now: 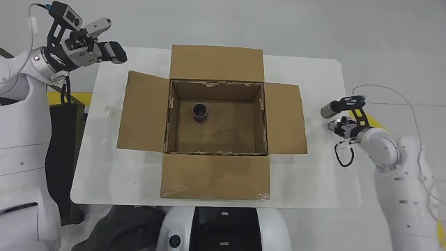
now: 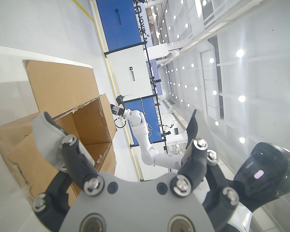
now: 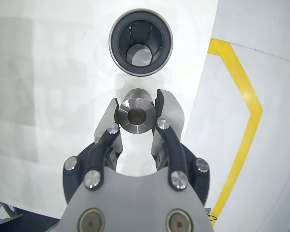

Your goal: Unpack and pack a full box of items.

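An open cardboard box (image 1: 216, 116) stands in the middle of the white table (image 1: 317, 171), its four flaps folded outward. Inside it, near the far left corner, lies a dark ring-shaped part (image 1: 201, 112). My right gripper (image 3: 136, 106) is over the table's right side, shut on a small hollow metal cylinder (image 3: 136, 118). Just past its tips sits a larger metal sleeve (image 3: 140, 48) with a black bore. From above, the right gripper (image 1: 336, 123) is beside the box's right flap. My left gripper (image 2: 119, 121) is open and holds nothing, raised off the table's far left corner (image 1: 113, 51).
The box (image 2: 62, 112) rises close in front of the left gripper. The table edge runs near the right gripper, with yellow floor tape (image 3: 244, 92) beyond it. Bare tabletop lies to the right of the box and along the front.
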